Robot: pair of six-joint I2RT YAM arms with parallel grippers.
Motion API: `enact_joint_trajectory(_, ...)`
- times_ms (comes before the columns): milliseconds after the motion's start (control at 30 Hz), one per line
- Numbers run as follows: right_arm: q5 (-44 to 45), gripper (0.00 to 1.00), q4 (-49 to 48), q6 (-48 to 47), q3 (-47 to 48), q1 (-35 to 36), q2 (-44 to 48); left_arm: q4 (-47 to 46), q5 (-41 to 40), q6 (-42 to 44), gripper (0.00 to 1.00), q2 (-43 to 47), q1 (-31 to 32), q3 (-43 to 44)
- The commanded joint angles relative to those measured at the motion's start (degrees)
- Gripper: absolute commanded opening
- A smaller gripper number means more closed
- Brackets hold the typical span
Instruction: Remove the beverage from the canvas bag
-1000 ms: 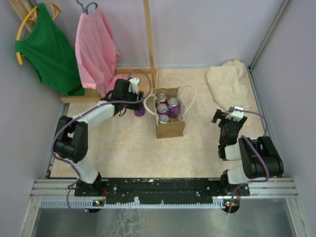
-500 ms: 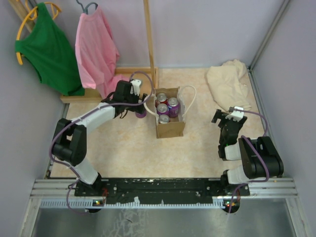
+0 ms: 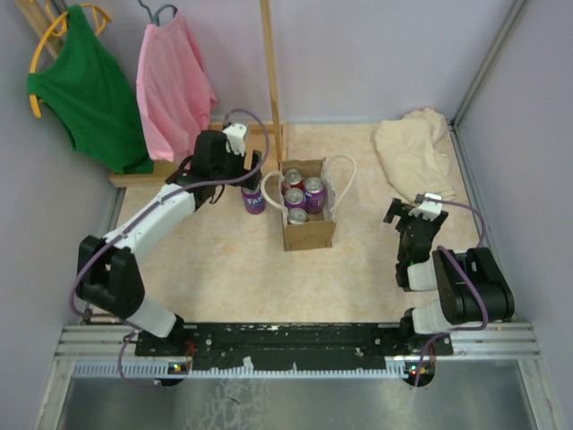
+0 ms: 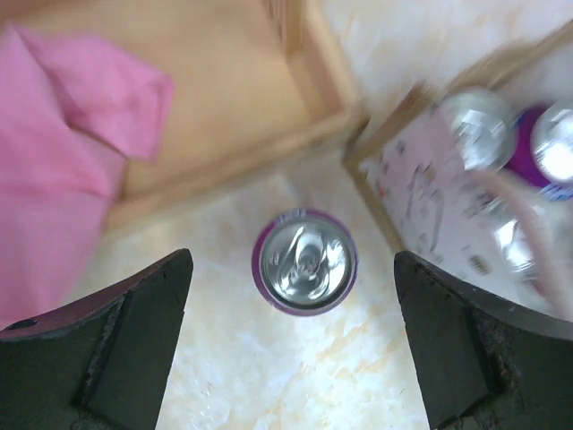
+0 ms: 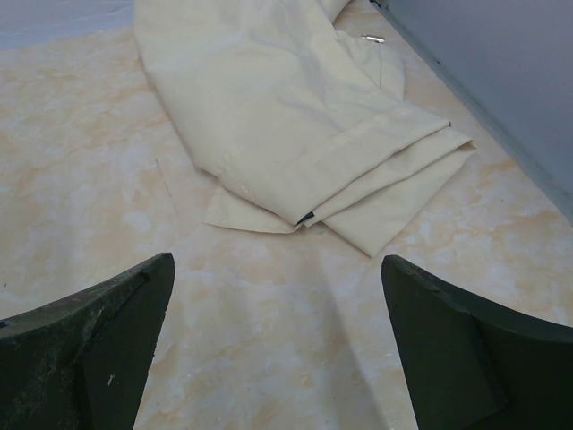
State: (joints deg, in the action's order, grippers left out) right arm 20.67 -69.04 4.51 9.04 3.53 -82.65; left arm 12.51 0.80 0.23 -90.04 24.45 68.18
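Note:
A purple beverage can (image 3: 253, 200) (image 4: 304, 261) stands upright on the table just left of the canvas bag (image 3: 309, 229). The tan boxy bag (image 4: 428, 193) has white rope handles and holds four more cans (image 3: 302, 197). My left gripper (image 3: 248, 167) (image 4: 291, 336) hovers open above the lone can, its fingers wide on either side and touching nothing. My right gripper (image 3: 413, 211) (image 5: 277, 345) rests open over bare table at the right, with nothing between its fingers.
A cream cloth heap (image 3: 414, 152) (image 5: 286, 116) lies at the back right. A wooden rack base (image 3: 192, 170) (image 4: 215, 107) and post (image 3: 271, 72) stand behind the can. A pink garment (image 3: 175, 90) (image 4: 63, 161) and a green one (image 3: 89, 85) hang at the back left.
My left gripper opened, let go of the purple can on the table left of the bag, and rose away toward the back. The right arm stayed still.

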Motion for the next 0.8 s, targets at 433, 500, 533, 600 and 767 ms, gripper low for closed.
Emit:
enact_joint_trajectory(433,0.3,0.99,-2.5,-0.8,0.5,0.2,-0.2,12.7,12.8,14.9,0.99,-0.3,11.5,28.5)
enact_joint_trajectory(500,0.3,0.99,-2.5,-0.8,0.5,0.2,-0.2,15.1,13.5,16.1,0.99,-2.6,12.9,30.0)
enact_joint_trajectory(533,0.4,0.99,-2.5,-0.8,0.4,0.2,-0.2,16.3,13.4,16.6,0.98,-3.7,13.5,30.6)
enact_joint_trajectory(600,0.3,0.99,-2.5,-0.9,0.4,0.2,-0.2,19.0,13.1,17.2,0.96,-5.5,14.4,31.2)
enact_joint_trajectory(767,0.4,0.99,-2.5,-0.9,0.5,0.2,-0.2,23.4,11.5,17.3,0.91,-8.3,15.5,28.5)
